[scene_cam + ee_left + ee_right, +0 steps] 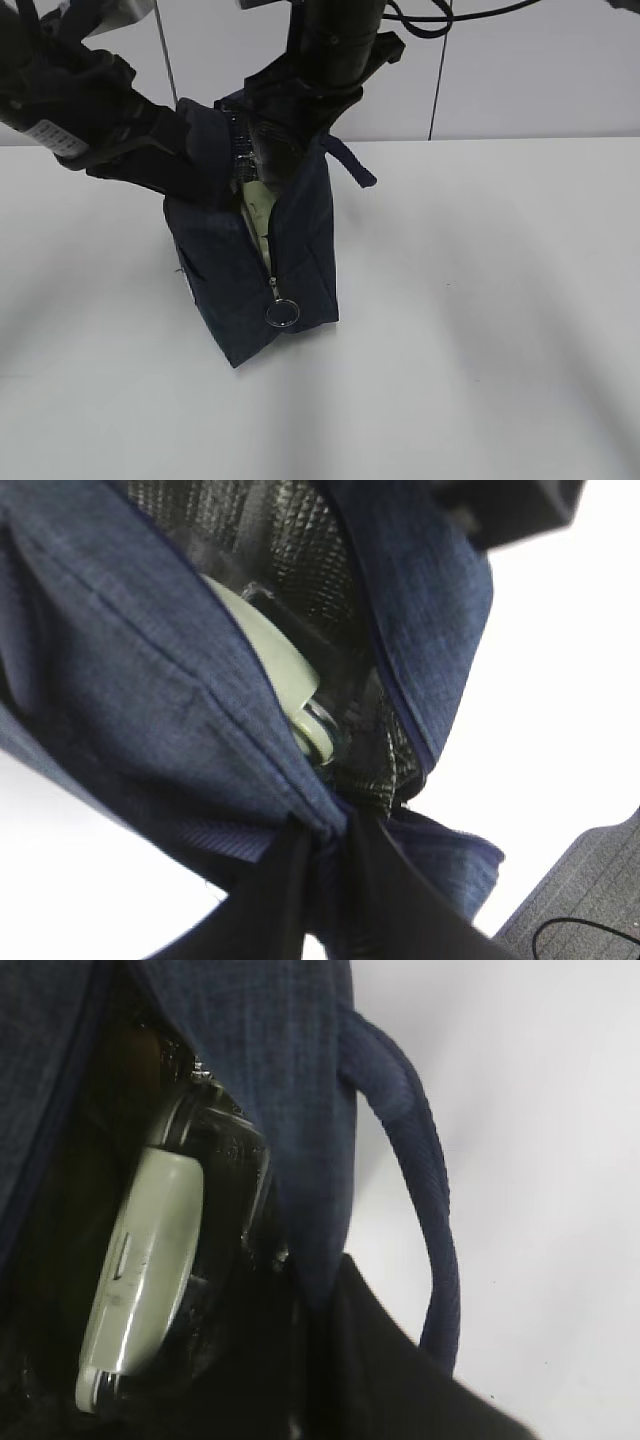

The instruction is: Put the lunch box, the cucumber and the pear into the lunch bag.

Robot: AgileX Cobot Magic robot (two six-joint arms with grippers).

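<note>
Lunch bag [255, 265]: soft navy fabric, upright on the white table [480, 330], zipper open, likely floppy; both pincers pinch its mouth edges, left pincer [320, 845] closed on one flap, right pincer [310, 1310] closed on the rim beside the loop handle [430, 1210]. Lunch box [150, 1270]: inside the bag on edge, sage lid showing; glass, probably heavy, slippery and breakable, best taken across its short sides. Cucumber and pear: not visible.
</note>
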